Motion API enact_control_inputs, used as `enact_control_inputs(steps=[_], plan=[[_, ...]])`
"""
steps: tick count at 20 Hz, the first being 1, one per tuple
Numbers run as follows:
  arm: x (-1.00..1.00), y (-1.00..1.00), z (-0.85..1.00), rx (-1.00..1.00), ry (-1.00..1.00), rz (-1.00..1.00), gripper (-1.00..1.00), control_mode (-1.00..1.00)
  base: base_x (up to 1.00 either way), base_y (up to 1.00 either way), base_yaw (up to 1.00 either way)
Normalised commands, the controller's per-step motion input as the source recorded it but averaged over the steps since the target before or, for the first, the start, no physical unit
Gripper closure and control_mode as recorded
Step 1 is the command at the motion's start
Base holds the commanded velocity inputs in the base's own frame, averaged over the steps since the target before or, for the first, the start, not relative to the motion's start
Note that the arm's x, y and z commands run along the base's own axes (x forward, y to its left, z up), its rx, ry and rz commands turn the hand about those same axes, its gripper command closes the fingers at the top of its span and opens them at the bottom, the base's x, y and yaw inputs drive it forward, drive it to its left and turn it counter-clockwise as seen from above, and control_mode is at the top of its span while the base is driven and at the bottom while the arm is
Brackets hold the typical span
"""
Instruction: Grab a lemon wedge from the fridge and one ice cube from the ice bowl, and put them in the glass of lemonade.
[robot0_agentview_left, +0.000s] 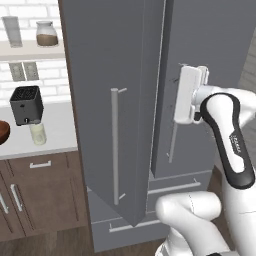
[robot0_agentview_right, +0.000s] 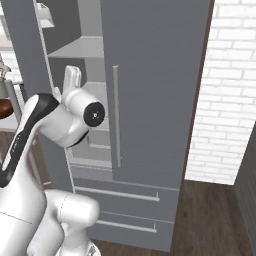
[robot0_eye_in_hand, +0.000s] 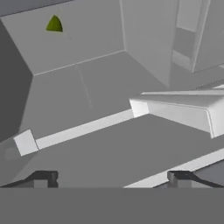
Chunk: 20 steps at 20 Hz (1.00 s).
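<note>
We read no lettering; the lemon wedge (robot0_eye_in_hand: 54, 24) (greenish-yellow) points its tip upward on the fridge (robot0_agentview_left: 125, 75) shelf, our claw (robot0_eye_in_hand: 112, 178) spread wide, empty

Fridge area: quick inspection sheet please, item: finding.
Surface: counter left of the fridge.
Job's things: fridge, left door swung open, right door shut; lemon wedge on a shelf inside; ice bowl at the picture's edge; glass of lemonade before the toaster.
Clutter: jar and glass on a wall shelf.
Grippers: gripper open, empty, at the fridge opening.
Cables: nothing seen.
Surroundings: white brick wall, wood cabinets.
</note>
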Motion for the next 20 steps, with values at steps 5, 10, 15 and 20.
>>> enact_control_inputs(steps=[5,10,15,20], plan=[[0.51,0.30,-0.11,-0.01,0.01,0.05,-1.00,-1.00,0.00,0.00,0.00],[0.64,0.16,-0.17,0.00,0.00,0.07,-1.00,-1.00,0.00,0.00,0.00],[0.66,0.14,-0.19,0.00,0.02,0.08,-1.00,-1.00,0.00,0.00,0.00],[-0.24,0.75,-0.15,-0.08,-0.06,0.19,-1.00,-1.00,0.00,0.00,0.00]])
